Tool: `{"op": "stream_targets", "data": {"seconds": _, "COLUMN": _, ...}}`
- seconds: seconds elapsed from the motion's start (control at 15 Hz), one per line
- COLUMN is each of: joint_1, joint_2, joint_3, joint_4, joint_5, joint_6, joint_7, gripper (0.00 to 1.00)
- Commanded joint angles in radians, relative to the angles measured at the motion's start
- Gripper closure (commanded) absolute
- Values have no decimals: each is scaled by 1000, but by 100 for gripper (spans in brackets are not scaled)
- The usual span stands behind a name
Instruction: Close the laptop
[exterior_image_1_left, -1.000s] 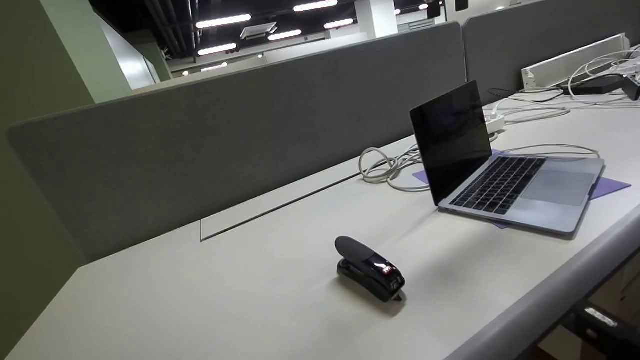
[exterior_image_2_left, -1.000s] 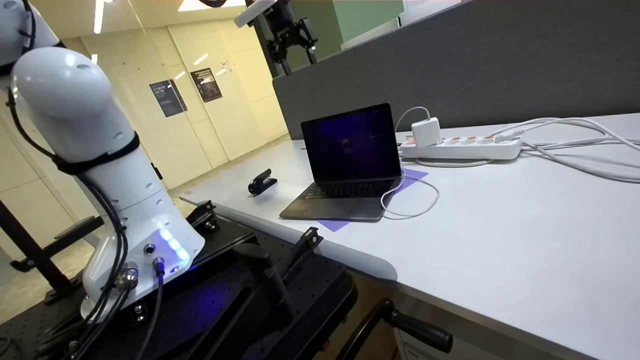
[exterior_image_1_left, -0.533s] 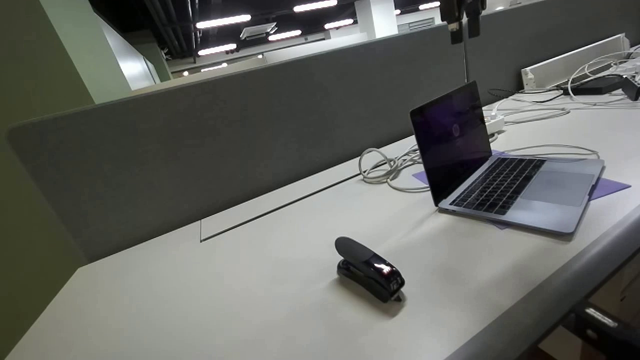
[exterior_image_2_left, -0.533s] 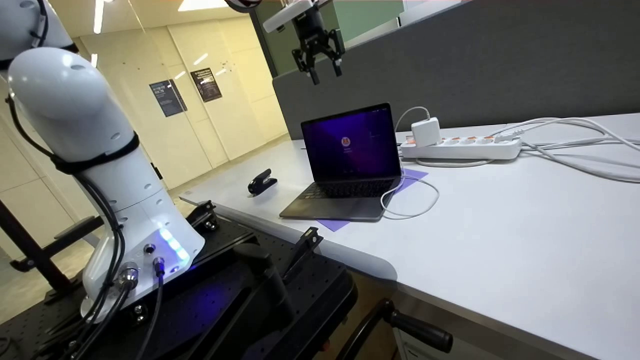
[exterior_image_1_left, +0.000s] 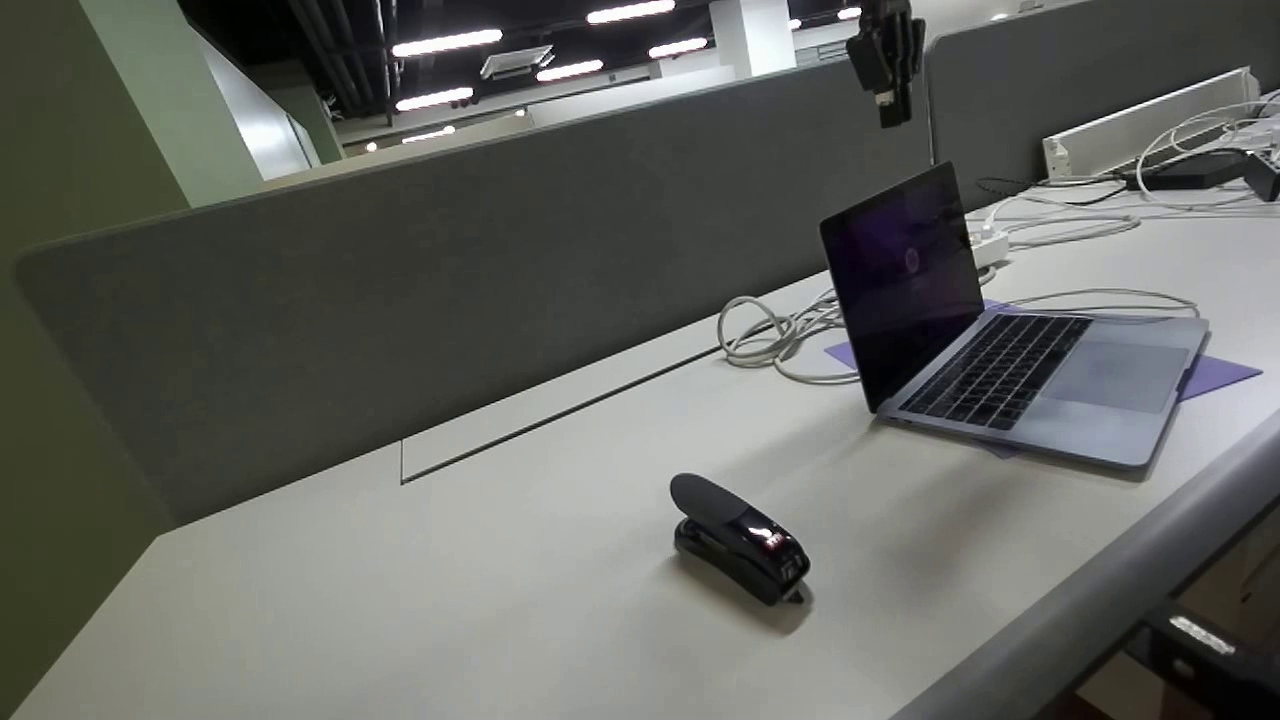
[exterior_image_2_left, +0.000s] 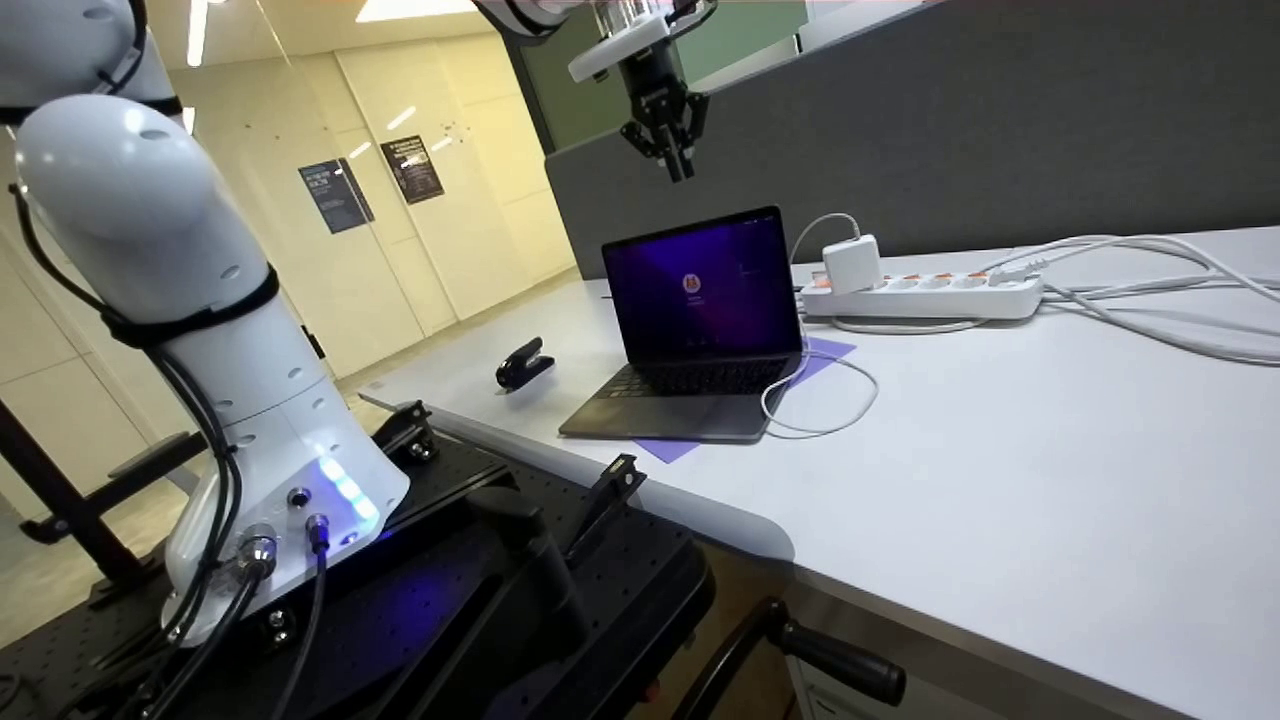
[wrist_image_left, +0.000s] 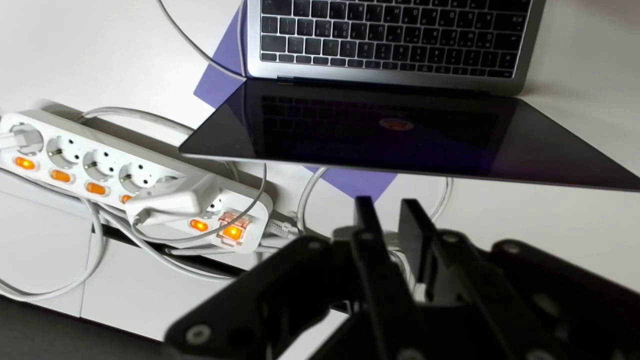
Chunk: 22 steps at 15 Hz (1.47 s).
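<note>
The silver-grey laptop stands open on the white desk in both exterior views, its screen (exterior_image_2_left: 700, 315) raised well above its dark keyboard (exterior_image_1_left: 1000, 365). A purple picture glows on the display. My gripper (exterior_image_2_left: 680, 172) hangs above the lid's top edge, apart from it, pointing down. In the wrist view the screen (wrist_image_left: 350, 130) leans toward me, and its top edge runs just beyond the fingertips. Between the two fingers of my gripper (wrist_image_left: 385, 201) there is a narrow gap with nothing in it. The back of the lid is hidden from every view.
Behind the laptop lies a white power strip (wrist_image_left: 140, 170) with a charger (exterior_image_2_left: 853, 264) plugged in. White cables (exterior_image_1_left: 765, 335) coil near the lid. A purple sheet (exterior_image_1_left: 1215, 375) lies under the laptop. A black stapler (exterior_image_1_left: 740, 540) sits beside it. A grey partition (exterior_image_1_left: 550, 270) borders the desk.
My gripper has come down and across to above the laptop lid, and its fingers have drawn from wide apart to a narrow gap. The laptop's display has lit up; the laptop has not moved.
</note>
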Motion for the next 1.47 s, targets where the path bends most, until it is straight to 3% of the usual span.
{"op": "stream_targets", "data": {"seconds": 0.0, "joint_1": -6, "joint_2": 95, "joint_3": 27, "joint_4": 114, "joint_5": 4, "joint_6": -37, "joint_7": -14, "gripper": 100}}
{"op": "stream_targets", "data": {"seconds": 0.4, "joint_1": -18, "joint_2": 177, "joint_3": 60, "joint_4": 135, "joint_5": 23, "joint_6": -34, "joint_7": -10, "gripper": 100}}
{"op": "stream_targets", "data": {"seconds": 1.4, "joint_1": -4, "joint_2": 171, "joint_3": 81, "joint_4": 61, "joint_5": 23, "joint_6": 8, "joint_7": 13, "gripper": 100}}
